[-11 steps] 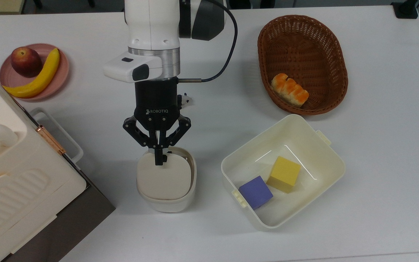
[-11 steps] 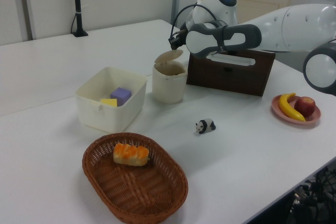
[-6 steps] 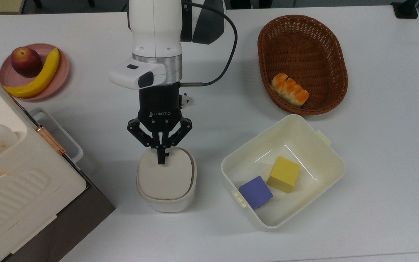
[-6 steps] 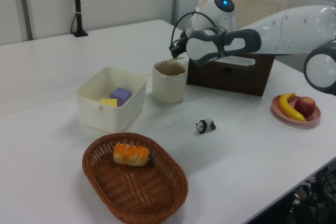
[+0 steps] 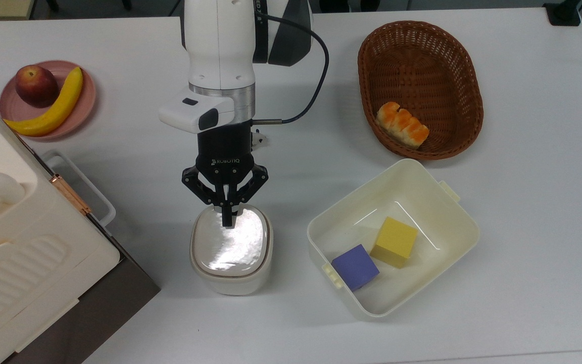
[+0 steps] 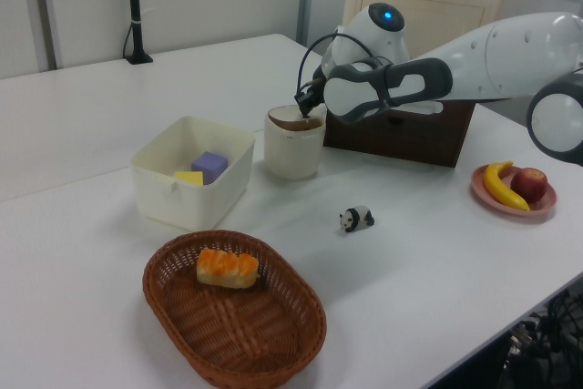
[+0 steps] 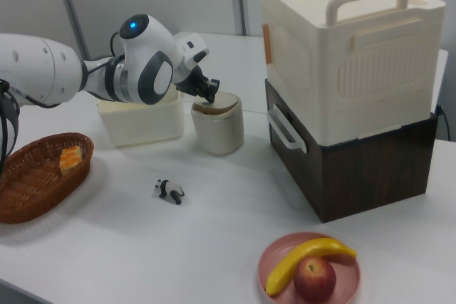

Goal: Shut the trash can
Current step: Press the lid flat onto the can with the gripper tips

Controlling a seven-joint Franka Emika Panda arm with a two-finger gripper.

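You have the trash can [image 5: 231, 250] at 6 o'clock of the surface [image 5: 523, 202] in the top view, lid still tilted and not yet seated, claw [image 5: 227, 221] fingers together pressing its 12 o'clock edge; pressing it fully down and release remain.

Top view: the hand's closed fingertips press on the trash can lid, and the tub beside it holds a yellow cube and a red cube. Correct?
Not quite. In the top view the tub holds a yellow cube and a purple cube, not a red one. The rest stands: the hand has its fingertips closed together on the lid of the trash can.
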